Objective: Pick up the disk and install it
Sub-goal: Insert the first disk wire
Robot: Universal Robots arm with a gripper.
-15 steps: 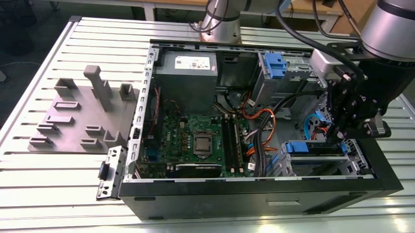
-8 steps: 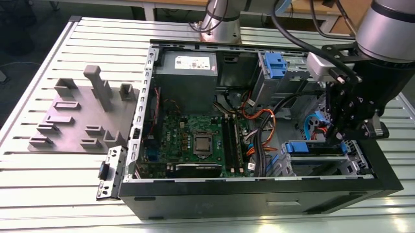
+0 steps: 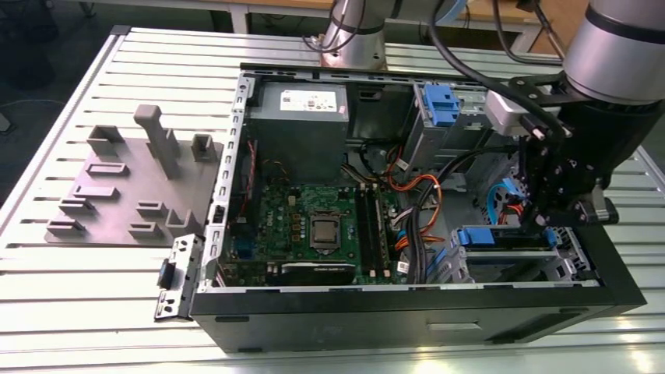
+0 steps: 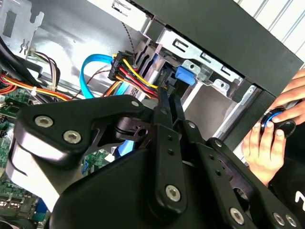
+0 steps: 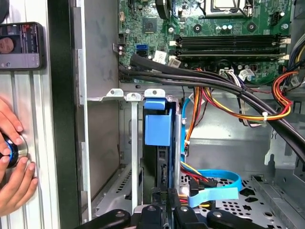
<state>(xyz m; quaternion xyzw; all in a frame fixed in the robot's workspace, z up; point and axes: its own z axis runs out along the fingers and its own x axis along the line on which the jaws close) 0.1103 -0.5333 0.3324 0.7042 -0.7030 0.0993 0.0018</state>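
Arm: one robot arm, reaching down into the open computer case [image 3: 416, 308] at the exterior view's right, near side.
Pincer: one, black; pincer [image 3: 549, 222] sits low over the drive cage; in the first wrist view the pincer [image 5: 162, 210] has its fingertips pressed in on the near edge of the disk. In the second wrist view the pincer [image 4: 167, 102] shows both fingers close together, running up to the blue frame.
Disk: one; disk [image 5: 157, 143] stands on edge in a slot of the drive cage [image 5: 131, 143], blue frame tab at its far end, dark body below. In the exterior view the disk [image 3: 488, 236] shows as a blue strip at the case's near right corner.
Second blue caddy: one, blue caddy [image 3: 441, 105] in the far bay, well apart from the pincer.
Case contents: one motherboard [image 3: 317, 226], one grey power supply [image 3: 301, 128] with white sticker, bundled power cables [image 5: 238, 102] in red, yellow, orange and black, one light blue flat cable [image 5: 219, 183] near the disk.
Counter: slatted metal counter [image 3: 83, 296] under the case; one grey fixture plate [image 3: 124, 191] with upright blocks at the exterior view's left.
Person: hand [image 5: 12, 167] on a round blue-ringed knob [image 5: 12, 151] outside the case wall; fingers also seen in the second wrist view, hand [image 4: 267, 143].
Phone: one phone [image 5: 21, 45] lying on the counter beside the case.
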